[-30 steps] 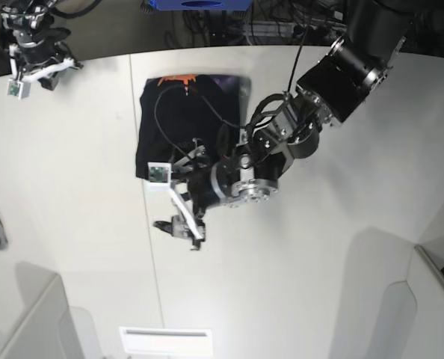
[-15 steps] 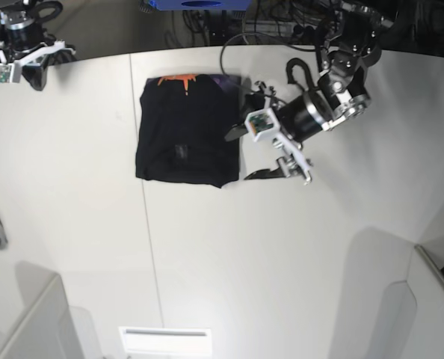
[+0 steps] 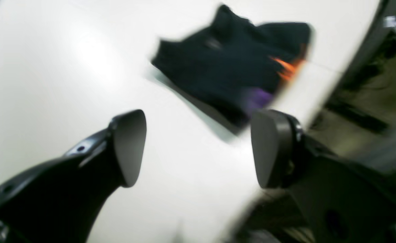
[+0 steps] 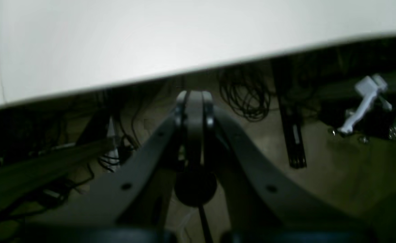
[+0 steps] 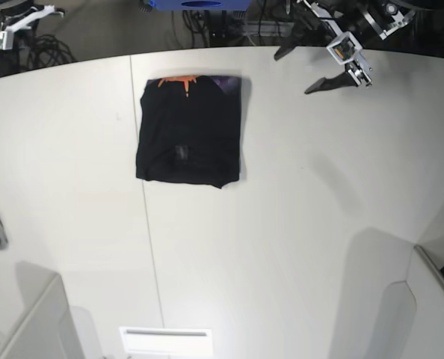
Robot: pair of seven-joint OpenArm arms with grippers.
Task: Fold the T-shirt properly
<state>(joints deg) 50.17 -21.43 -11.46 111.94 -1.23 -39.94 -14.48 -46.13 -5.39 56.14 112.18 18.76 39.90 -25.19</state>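
The black T-shirt (image 5: 190, 132) lies folded into a rough rectangle on the white table (image 5: 282, 224), with orange and purple print along its far edge. It shows blurred in the left wrist view (image 3: 231, 71). My left gripper (image 5: 303, 69) is open and empty, high over the table's far right edge, well apart from the shirt; its fingers (image 3: 127, 148) stand wide apart. My right gripper (image 4: 193, 108) is shut and empty, past the table's far left corner (image 5: 16, 22), over the floor.
Cables and a black stand lie on the floor behind the table (image 4: 245, 98). Grey bins stand at the near left (image 5: 28, 321) and near right (image 5: 431, 299). A white label plate (image 5: 166, 340) sits at the table's near edge.
My left arm has pulled back from the shirt's near edge to the table's far right. My right arm has drawn back off the far left corner. The shirt lies still.
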